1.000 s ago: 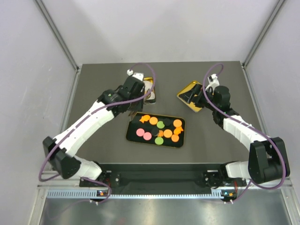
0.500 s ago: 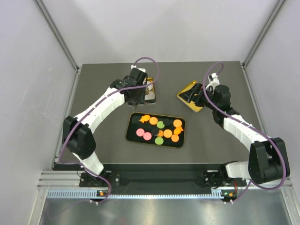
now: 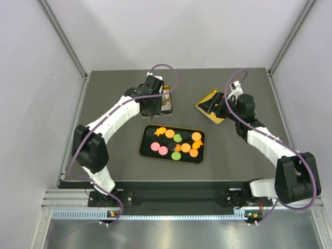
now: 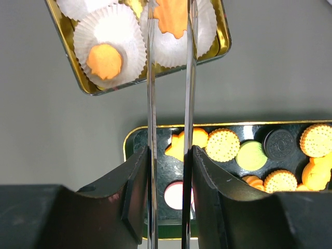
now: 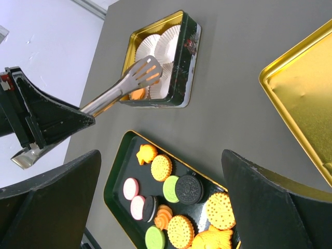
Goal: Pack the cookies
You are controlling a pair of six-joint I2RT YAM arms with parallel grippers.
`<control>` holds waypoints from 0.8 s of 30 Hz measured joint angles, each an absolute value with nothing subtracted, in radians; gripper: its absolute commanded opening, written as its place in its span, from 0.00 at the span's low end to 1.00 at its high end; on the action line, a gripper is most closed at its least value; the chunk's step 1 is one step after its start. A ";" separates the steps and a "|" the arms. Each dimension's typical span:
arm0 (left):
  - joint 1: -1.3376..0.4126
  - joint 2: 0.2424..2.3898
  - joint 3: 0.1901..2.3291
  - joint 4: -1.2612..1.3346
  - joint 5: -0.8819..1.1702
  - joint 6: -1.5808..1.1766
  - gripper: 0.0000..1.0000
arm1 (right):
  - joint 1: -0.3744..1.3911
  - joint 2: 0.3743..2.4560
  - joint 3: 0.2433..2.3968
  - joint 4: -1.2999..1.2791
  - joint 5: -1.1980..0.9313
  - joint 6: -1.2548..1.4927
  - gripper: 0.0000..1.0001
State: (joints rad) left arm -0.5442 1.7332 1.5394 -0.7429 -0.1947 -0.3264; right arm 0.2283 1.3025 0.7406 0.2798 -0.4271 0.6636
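We log the left gripper (image 4: 170, 153) clenched on smooth steel tongs (image 4: 151, 78), one lobed orange cookie (image 4: 173, 18) between their blades above the gold square tin (image 4: 86, 86) at frame top, a second cookie (image 4: 104, 60) in a fluted paper cup (image 4: 86, 35), right gripper (image 5: 161, 155) spread wide.

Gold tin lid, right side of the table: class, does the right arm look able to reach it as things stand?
Probably yes: the open right gripper hovers at the edge of the gold tin lid, nothing between them.
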 measured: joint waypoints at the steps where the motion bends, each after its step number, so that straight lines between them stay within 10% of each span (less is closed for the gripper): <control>1: -0.543 1.733 1.539 -0.740 -0.194 -0.326 0.39 | 0.229 1.303 0.741 0.279 -0.427 0.663 1.00; 24: -0.539 1.761 1.538 -0.718 -0.172 -0.306 0.53 | 0.229 1.303 0.741 0.276 -0.420 0.662 1.00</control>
State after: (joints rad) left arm -0.5388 1.7611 1.5383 -0.7181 -0.1722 -0.3061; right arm 0.2291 1.3025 0.7406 0.2756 -0.4202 0.6621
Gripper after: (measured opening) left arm 0.514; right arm 0.996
